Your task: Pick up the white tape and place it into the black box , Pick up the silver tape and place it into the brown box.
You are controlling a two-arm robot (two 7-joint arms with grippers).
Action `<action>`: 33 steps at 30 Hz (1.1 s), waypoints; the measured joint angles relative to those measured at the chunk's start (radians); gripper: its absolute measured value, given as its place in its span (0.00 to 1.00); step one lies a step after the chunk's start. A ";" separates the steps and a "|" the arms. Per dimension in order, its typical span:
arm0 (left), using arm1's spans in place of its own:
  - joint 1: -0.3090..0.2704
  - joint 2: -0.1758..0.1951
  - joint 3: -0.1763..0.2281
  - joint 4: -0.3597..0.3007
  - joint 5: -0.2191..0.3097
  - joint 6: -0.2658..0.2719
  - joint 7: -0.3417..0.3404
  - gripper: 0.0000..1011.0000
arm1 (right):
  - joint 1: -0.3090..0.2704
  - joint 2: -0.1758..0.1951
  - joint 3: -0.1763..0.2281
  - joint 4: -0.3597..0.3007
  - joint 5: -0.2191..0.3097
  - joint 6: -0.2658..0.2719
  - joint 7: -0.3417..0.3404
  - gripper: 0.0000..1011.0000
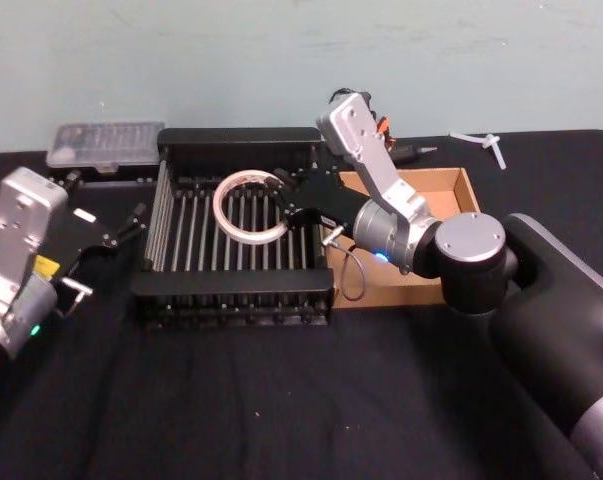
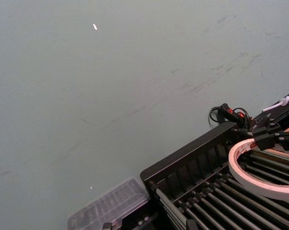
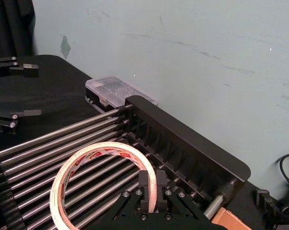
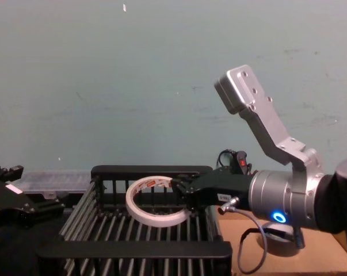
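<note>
My right gripper (image 1: 284, 206) is shut on the rim of the white tape (image 1: 221, 210), a wide ring with red print. It holds the ring tilted inside the black box (image 1: 231, 298), just above the barred bottom. The right wrist view shows the fingers (image 3: 144, 191) clamping the white tape (image 3: 63, 177) from both sides. The brown box (image 1: 451, 185) stands right of the crate, partly covered by my right arm. A dull grey rounded shape (image 4: 279, 237) lies under my right wrist; I cannot tell whether it is the silver tape. My left gripper (image 1: 126, 228) rests open, left of the crate.
A clear plastic case (image 1: 106, 143) lies behind the crate's left corner. A small white piece (image 1: 486, 142) sits at the table's far right. A black cable and plug (image 4: 236, 161) lie behind the crate. Black cloth covers the table, with open room at the front.
</note>
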 joint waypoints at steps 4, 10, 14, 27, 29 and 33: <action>0.000 0.000 0.000 0.000 0.000 0.000 0.000 0.99 | 0.000 0.001 0.000 0.000 0.000 0.000 0.000 0.10; 0.000 0.000 0.000 0.000 0.000 0.000 0.000 0.99 | 0.000 0.001 0.000 -0.001 0.001 0.000 0.001 0.10; 0.000 0.000 0.000 0.000 0.000 0.000 0.000 0.99 | 0.000 0.002 0.000 -0.002 0.002 0.000 0.001 0.18; 0.000 0.000 0.000 0.000 0.000 0.000 0.000 0.99 | 0.000 0.003 -0.001 -0.004 0.004 0.000 0.002 0.54; 0.000 0.000 0.000 0.000 0.000 0.000 0.000 0.99 | 0.000 0.003 -0.001 -0.004 0.004 0.000 0.002 0.63; 0.000 0.000 0.000 0.000 0.000 0.000 0.000 0.99 | 0.000 0.003 -0.001 -0.004 0.005 0.000 0.002 0.74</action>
